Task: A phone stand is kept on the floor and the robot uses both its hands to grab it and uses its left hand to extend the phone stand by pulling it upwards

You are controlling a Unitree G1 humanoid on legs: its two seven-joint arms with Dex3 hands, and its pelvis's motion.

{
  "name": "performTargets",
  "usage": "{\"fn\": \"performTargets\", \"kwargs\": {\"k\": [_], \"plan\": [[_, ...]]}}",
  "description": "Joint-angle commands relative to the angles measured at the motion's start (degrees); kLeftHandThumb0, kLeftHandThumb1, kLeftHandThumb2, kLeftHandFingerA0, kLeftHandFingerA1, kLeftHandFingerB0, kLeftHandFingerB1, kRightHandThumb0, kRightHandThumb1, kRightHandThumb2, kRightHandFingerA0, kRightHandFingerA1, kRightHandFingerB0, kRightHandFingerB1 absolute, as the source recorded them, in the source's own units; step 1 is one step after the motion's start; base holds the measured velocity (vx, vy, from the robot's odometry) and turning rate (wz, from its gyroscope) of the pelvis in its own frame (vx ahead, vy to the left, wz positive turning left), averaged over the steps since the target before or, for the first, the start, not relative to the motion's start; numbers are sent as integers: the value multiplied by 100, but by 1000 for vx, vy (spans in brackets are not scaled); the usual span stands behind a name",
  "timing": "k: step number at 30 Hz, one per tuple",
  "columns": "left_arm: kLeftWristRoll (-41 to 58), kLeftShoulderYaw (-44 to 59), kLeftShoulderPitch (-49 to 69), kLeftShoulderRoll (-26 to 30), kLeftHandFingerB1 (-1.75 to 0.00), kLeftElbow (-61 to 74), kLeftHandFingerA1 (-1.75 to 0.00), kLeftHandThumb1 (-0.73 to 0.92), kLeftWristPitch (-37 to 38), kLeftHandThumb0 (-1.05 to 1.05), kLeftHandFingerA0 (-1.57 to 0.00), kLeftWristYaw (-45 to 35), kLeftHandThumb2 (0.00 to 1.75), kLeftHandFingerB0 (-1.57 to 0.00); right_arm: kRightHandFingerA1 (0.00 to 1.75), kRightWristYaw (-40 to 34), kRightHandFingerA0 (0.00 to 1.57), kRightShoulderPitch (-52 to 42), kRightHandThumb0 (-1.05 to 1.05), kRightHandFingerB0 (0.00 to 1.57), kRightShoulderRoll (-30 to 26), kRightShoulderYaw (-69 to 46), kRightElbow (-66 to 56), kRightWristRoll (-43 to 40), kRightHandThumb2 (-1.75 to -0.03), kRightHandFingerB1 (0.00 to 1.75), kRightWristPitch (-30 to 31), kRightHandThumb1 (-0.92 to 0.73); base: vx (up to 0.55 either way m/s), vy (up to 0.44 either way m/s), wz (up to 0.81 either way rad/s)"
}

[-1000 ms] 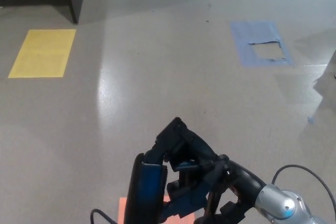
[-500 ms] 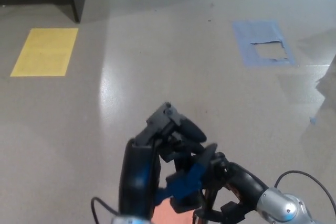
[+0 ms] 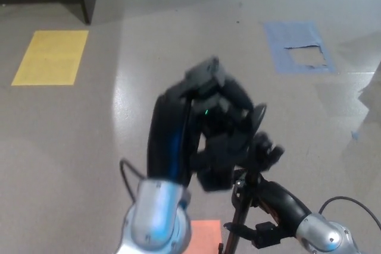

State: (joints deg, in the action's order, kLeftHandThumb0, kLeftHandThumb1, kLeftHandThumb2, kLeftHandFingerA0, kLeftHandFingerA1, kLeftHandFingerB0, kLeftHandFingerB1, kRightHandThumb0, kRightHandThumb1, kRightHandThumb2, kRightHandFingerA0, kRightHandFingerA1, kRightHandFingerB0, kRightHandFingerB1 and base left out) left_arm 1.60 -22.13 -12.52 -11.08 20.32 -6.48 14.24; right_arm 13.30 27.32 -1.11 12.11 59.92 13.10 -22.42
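Phone stand [image 3: 245, 206] lower centre of frame, pole upright, long axis vertical. Left hand [image 3: 217, 126] wrapped round its top, directly above pole. Right hand [image 3: 271, 200] clamped on pole lower down. Pull runs straight up.

I'm looking down at what reads as a lab or test hall: a wide, polished grey floor [image 3: 89, 141] with a yellow marker rectangle [image 3: 50, 56] far left, a torn blue taped patch [image 3: 297, 47] far right, and an orange marker [image 3: 205, 235] near me.
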Motion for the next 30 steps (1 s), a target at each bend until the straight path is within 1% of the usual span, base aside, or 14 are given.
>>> {"fn": "performTargets", "kwargs": {"k": [1,7,8,10,11,18,19,20,21,23,25,26,29,30], "plan": [[2241,769,-2333,-2400,-175,1116,-175,52,-2408,-3,-101,921,78,-73,92,-775,80,100,-105,59,57,-465,301,-281,-59,81,-276,-60,0,0,0],[2297,1102,-2816,-2364,-175,1047,-175,49,-2637,-5,-100,1064,78,-71,89,-843,63,88,-105,58,22,-460,315,-166,-58,78,-155,-61,0,0,0],[2455,1304,-3069,-2359,-139,1025,-152,40,-2748,-15,-133,1115,87,-107,90,-813,60,73,-105,60,25,-489,330,-191,-60,77,-175,-60,0,0,0],[2675,1466,-3286,-2325,-137,984,-149,39,-2799,-17,-131,1147,85,-107,91,-777,62,35,-105,59,25,-513,346,-210,-60,77,-220,-60,0,0,0],[2701,1569,-3518,-2282,-175,947,-175,46,-2858,-12,-102,1216,71,-71,90,-799,59,25,-105,60,33,-523,364,-206,-59,76,-205,-61,0,0,0],[2952,2358,-5429,-1652,-175,372,-175,44,-2935,-10,-98,1548,81,-64,88,-1068,58,-34,-105,63,16,-378,455,46,-60,78,-248,-59,0,0,0],[3038,2438,-5598,-1569,-130,291,-143,37,-2914,-16,-128,1553,91,-102,87,-1060,58,-41,-105,65,19,-386,449,33,-61,79,-231,-59,0,0,0],[3086,2476,-5676,-1527,-130,254,-143,37,-2910,-16,-128,1560,91,-102,87,-1059,58,-44,-105,65,20,-388,447,28,-61,79,-224,-59,0,0,0],[3121,2563,-5905,-1387,-175,158,-175,48,-2940,-15,-101,1557,78,-67,88,-1068,59,-40,-105,65,21,-386,463,29,-60,78,-229,-59,0,0,0],[3359,2830,-6467,-1108,-175,-147,-175,49,-2948,-14,-100,1652,77,-63,88,-1059,57,-33,-105,66,33,-415,539,-11,-61,78,-266,-60,0,0,0],[3363,3000,-6931,-833,-163,-448,-175,52,-2924,-13,-101,1674,75,-65,87,-1017,58,-48,-105,68,54,-459,538,-74,-62,78,-273,-60,0,0,0],[3436,3067,-7093,-708,-113,-590,-175,53,-2902,-13,-101,1617,76,-64,89,-1012,59,-62,-105,69,70,-473,534,-95,-60,77,-255,-60,0,0,0],[3595,3358,-7767,-365,-119,-1172,-175,50,-2868,-13,-101,1658,78,-65,91,-1040,58,-124,-105,69,91,-457,503,-83,-60,78,-244,-60,0,0,0],[3609,3397,-7878,-297,-89,-1276,-175,49,-2874,-12,-100,1635,82,-52,92,-1055,58,-134,-105,69,98,-451,497,-77,-61,79,-229,-60,0,0,0]]}}
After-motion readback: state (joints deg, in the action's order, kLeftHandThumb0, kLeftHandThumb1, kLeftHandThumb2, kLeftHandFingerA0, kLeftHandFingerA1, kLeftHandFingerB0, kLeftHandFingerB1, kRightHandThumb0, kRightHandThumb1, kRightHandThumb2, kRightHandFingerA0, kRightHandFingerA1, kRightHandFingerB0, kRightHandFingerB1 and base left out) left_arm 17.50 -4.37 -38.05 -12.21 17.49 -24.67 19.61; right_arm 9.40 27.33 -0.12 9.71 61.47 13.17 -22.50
